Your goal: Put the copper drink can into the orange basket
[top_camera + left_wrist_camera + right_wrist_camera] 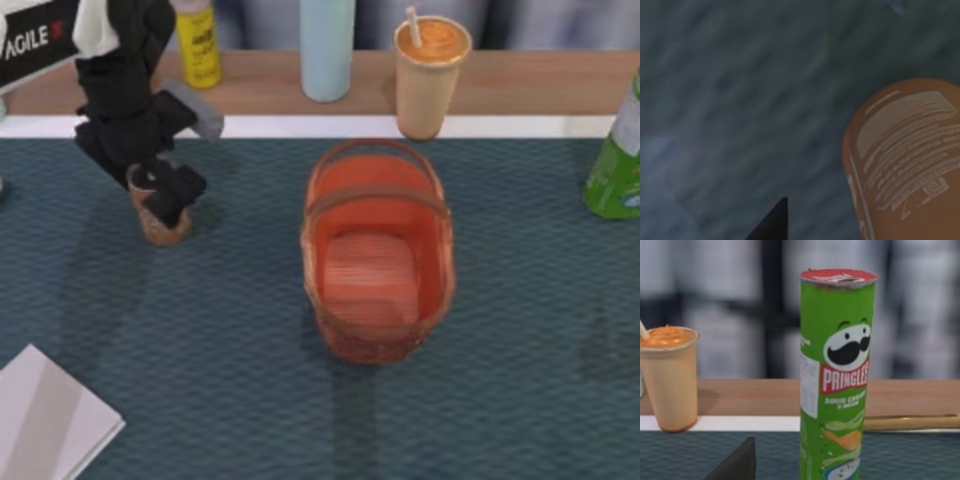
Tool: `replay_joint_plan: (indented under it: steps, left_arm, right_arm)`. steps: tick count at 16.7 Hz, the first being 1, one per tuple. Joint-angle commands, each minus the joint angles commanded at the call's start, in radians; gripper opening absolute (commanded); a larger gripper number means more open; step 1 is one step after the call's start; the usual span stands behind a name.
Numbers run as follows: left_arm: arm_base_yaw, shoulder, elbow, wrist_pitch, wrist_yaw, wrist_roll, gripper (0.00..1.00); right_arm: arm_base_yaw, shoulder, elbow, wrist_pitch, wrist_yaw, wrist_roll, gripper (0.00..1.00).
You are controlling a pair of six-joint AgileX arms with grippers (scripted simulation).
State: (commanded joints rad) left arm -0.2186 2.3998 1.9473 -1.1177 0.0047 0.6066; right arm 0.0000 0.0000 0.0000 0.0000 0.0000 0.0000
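Note:
The copper drink can (160, 232) stands upright on the teal cloth at the table's left. My left gripper (162, 200) reaches down over it and hides its top. In the left wrist view the can (905, 160) fills one side, and the one dark fingertip (775, 222) that shows stands apart from it, so the gripper is open. The orange basket (440, 265) sits in the middle of the table, to the right of the can, its hoop handle (375, 194) across it. My right arm is out of the top view; one of its fingertips (742, 460) shows in its own wrist view.
Along the back wooden ledge stand a yellow bottle (197, 40), a pale blue cylinder (327, 45) and a tan cup with a straw (430, 75). A green Pringles tube (615, 165) stands at the right edge. A white sheet (50, 420) lies at the front left.

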Motion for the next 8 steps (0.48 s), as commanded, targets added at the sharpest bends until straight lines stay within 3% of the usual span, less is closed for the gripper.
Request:
replay_joint_plan:
  steps: [8]
  left_arm:
    - [0.0,0.0,0.0,0.0,0.0,0.0,0.02]
  right_arm:
    - [0.0,0.0,0.0,0.0,0.0,0.0,1.0]
